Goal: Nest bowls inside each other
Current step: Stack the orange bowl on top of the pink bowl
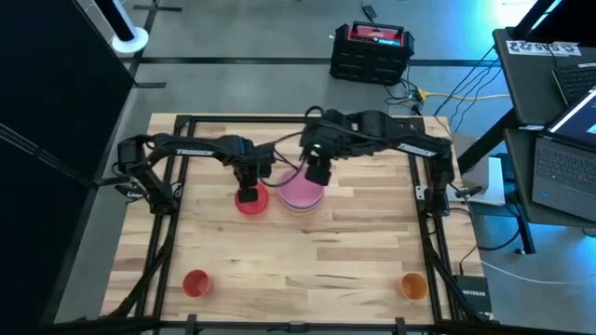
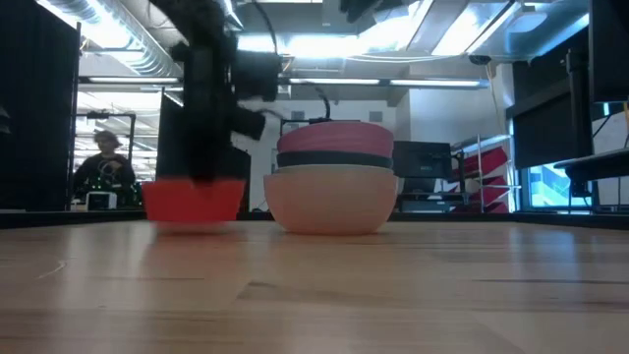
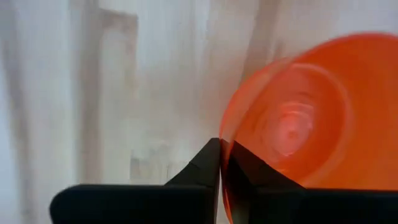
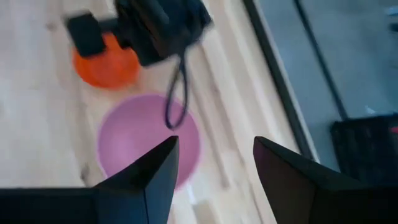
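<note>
A red bowl (image 1: 253, 203) stands left of a stack of bowls (image 2: 334, 187) at mid-table. The stack has a white bowl at the bottom, a dark band above it and a pink bowl (image 4: 146, 140) on top. My left gripper (image 1: 248, 194) points down over the red bowl's back side and is shut on it. My right gripper (image 4: 216, 168) hangs open above the stack's far right side (image 1: 318, 170), holding nothing. My left gripper pinches the red bowl's rim (image 3: 225, 127) at the bowl's back side, one finger inside the bowl and one outside. The fingers come from above, pointing steeply down. The bowl's bottom (image 2: 194, 218) is at table level; whether it is lifted clear I cannot tell.
A small red bowl (image 1: 196, 283) stands near the front left corner and a small orange bowl (image 1: 413, 285) near the front right. Black frame rails (image 1: 421, 200) run along the table's sides. A person (image 2: 103, 167) shows far behind the table.
</note>
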